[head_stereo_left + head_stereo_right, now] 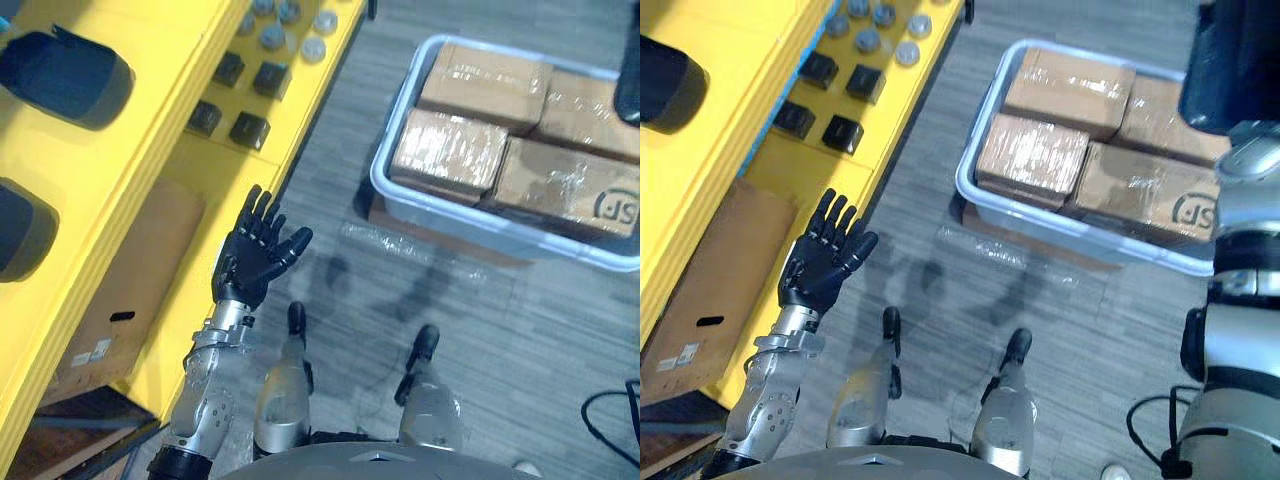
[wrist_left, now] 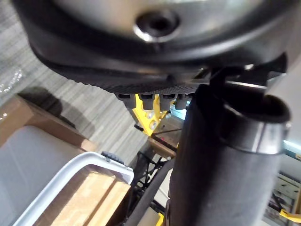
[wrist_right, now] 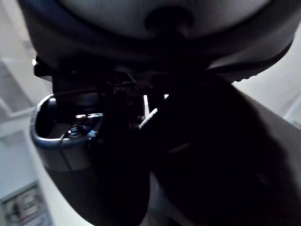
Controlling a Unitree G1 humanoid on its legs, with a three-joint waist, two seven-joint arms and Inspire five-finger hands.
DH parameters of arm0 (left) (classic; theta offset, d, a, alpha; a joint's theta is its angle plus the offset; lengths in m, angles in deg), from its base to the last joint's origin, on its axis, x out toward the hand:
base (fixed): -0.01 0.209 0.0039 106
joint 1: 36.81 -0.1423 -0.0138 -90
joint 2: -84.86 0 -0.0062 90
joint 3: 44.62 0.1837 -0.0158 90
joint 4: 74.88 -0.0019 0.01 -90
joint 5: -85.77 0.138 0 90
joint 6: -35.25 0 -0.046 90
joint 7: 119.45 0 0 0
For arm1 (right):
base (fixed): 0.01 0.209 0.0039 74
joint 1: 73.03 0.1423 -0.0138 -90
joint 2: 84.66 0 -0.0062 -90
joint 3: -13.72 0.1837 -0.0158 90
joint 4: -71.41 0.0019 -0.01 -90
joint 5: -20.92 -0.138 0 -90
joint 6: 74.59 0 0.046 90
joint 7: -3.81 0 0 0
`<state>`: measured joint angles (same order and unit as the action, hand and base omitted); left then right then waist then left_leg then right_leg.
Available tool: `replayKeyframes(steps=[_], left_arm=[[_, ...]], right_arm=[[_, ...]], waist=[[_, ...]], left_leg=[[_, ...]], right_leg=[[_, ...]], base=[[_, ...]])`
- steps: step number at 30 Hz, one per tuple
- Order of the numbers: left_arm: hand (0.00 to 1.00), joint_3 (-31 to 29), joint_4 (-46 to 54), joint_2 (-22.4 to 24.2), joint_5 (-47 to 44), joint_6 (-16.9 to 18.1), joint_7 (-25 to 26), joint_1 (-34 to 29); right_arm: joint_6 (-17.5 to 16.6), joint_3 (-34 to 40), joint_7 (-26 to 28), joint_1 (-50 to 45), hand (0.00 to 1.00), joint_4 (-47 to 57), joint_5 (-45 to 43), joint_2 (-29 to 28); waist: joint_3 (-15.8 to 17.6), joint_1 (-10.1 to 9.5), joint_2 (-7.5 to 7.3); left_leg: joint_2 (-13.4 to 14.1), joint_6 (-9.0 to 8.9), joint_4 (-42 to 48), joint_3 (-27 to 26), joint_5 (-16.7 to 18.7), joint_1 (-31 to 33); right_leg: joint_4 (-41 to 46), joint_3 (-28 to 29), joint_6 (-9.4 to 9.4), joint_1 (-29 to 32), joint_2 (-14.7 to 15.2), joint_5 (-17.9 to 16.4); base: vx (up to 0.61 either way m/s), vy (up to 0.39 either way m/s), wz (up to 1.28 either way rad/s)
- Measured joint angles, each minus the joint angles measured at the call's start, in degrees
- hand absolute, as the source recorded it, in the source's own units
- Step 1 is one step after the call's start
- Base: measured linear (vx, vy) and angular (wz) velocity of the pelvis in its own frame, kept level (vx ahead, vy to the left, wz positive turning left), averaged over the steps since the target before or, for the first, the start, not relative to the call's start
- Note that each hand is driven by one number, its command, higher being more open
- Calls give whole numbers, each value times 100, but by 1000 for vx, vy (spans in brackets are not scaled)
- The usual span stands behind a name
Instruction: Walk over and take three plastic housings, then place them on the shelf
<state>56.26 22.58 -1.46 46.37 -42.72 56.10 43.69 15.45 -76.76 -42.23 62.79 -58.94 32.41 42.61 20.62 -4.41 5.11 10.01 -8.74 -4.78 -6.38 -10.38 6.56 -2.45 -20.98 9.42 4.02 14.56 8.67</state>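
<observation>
Two dark plastic housings lie on the top of the yellow shelf (image 1: 160,140) at my left, one (image 1: 60,70) farther along and one (image 1: 18,230) nearer. My left hand (image 1: 256,252) is raised beside the shelf's lower level, open, with straight fingers and nothing in it. A third dark housing (image 1: 1230,60) sits high at the right, at the end of my raised right arm. In the right wrist view my right hand (image 3: 155,47) is closed against this dark housing, with the thumb (image 3: 61,136) beside it.
Small black blocks (image 1: 250,130) and grey round caps (image 1: 290,30) lie on the shelf's lower level. A cardboard box (image 1: 130,280) stands under the shelf. A grey tote (image 1: 440,215) of wrapped cardboard boxes sits on the grey floor ahead to the right.
</observation>
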Motion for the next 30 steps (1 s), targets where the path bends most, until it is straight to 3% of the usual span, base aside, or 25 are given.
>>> replayKeyframes(steps=[4,9,13,18,23,30], left_arm=[[100,206,350,20,141,-489,-169,139],[100,751,377,233,-703,-1207,-585,740],[100,1067,-127,380,-1183,-1584,-561,1111],[100,1128,-1036,570,-2180,-2049,-249,1247],[100,1133,-1225,578,-2338,-2089,-3,1296],[100,1118,-1316,630,-2401,-1876,303,1497]], right_arm=[[-315,5,1,-1173,0,1033,613,-768],[-605,48,8,-2162,0,2187,1320,-1959],[-626,-29,91,-2426,0,2592,1518,-2588],[-905,-180,210,-2880,0,3139,1511,-3018],[-1145,-625,502,-2928,0,3231,1515,-3367],[-1185,-1216,1080,-3108,0,3230,1502,-3484]], waist=[[-426,45,-173],[-704,172,-184],[-977,337,-198],[-1350,527,-335],[-1450,601,-387],[-1628,572,-414]], left_leg=[[55,-68,-2,-83,89,-294],[70,-87,-15,-312,143,-548],[77,-93,-29,-473,163,-671],[166,-159,-12,-697,221,-814],[175,-169,-9,-767,244,-906],[173,-174,-7,-769,274,-905]], right_leg=[[-82,-67,5,-324,-57,-4],[-108,25,11,-422,-52,-20],[-183,125,50,-444,-56,-24],[-189,261,22,-413,-127,-2],[-190,319,-18,-418,-140,28],[-194,317,-22,-418,-140,31]], base=[[61,-33,-3],[-22,-8,-19],[-47,-12,-27],[1,-17,-21],[-1,-10,-8],[-2,0,-1]])
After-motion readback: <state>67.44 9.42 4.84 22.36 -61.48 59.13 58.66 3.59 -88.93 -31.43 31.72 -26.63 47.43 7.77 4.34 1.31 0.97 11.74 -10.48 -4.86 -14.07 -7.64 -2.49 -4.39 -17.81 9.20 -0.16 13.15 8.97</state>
